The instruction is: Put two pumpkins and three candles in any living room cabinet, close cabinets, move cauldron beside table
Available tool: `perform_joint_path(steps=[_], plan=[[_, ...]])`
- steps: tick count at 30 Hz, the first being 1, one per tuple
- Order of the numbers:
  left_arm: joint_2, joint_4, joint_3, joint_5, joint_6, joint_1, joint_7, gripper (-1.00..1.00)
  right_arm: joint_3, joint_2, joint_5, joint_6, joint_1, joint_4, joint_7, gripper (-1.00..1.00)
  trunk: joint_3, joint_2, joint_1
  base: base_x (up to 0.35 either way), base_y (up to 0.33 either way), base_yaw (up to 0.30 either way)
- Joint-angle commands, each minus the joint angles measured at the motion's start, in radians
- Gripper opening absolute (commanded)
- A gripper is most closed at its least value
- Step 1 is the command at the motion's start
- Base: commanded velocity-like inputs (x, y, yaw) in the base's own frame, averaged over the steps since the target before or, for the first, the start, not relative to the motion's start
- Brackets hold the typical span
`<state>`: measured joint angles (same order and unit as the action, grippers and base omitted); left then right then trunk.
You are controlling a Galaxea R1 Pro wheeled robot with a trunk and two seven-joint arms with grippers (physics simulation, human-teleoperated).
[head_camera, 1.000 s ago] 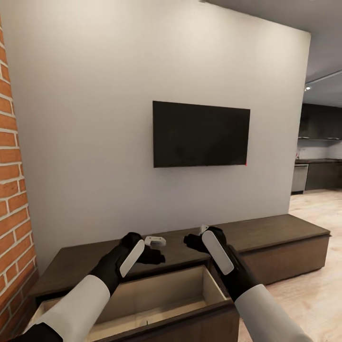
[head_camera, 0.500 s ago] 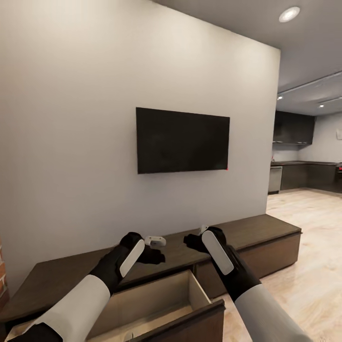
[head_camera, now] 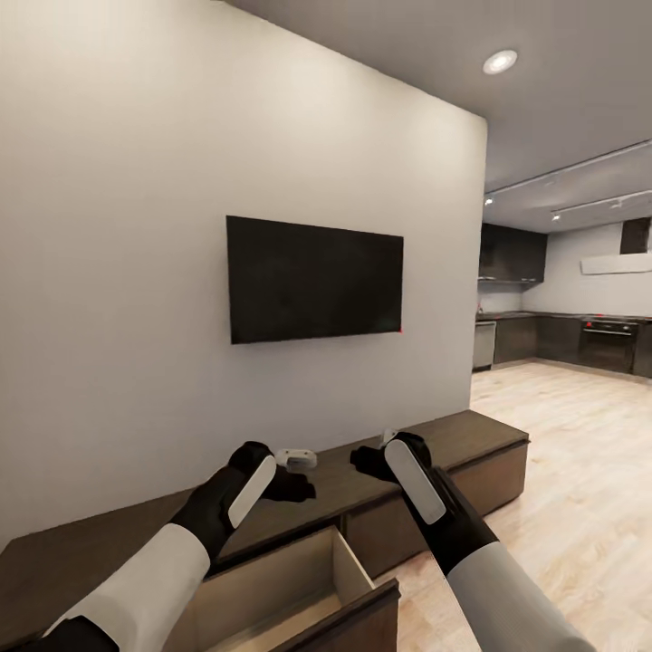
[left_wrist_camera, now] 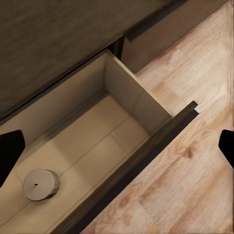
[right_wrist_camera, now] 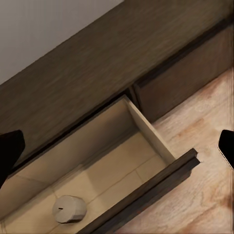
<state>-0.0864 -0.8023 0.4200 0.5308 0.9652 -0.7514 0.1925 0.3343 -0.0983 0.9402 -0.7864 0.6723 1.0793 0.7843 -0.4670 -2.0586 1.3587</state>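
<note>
Dark-brown cabinet (head_camera: pixel 435 453), beige candle (left_wrist_camera: pixel 41 184)

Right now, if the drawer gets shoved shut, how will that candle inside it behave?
The candle stands upright on its flat end on the drawer floor, so it would likely slide, not roll. It looks short and wide, so tipping seems unlikely. If knocked onto its round side, it could probably roll.

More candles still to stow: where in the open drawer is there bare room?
One candle stands near the front panel. The drawer floor is bare from it to the side wall and back wall. Nowhere crowded. Both hands are empty.
</note>
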Motion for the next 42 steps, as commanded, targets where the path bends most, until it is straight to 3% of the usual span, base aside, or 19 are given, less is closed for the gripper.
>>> perform_joint_path(steps=[1,42], plan=[[0.001,-0.002,0.002,0.011,0.003,-0.001,0.01,1.0,0.002,0.0,0.009,-0.001,0.001,0.0,0.01,1.0,0.003,0.007,-0.004,0.0,0.0,-0.231],[0.001,-0.024,0.003,0.009,0.003,0.0,0.011,1.0,0.001,0.0,0.009,-0.001,0.001,-0.001,0.01,1.0,0.174,0.294,-0.161,0.0,0.0,-0.231]])
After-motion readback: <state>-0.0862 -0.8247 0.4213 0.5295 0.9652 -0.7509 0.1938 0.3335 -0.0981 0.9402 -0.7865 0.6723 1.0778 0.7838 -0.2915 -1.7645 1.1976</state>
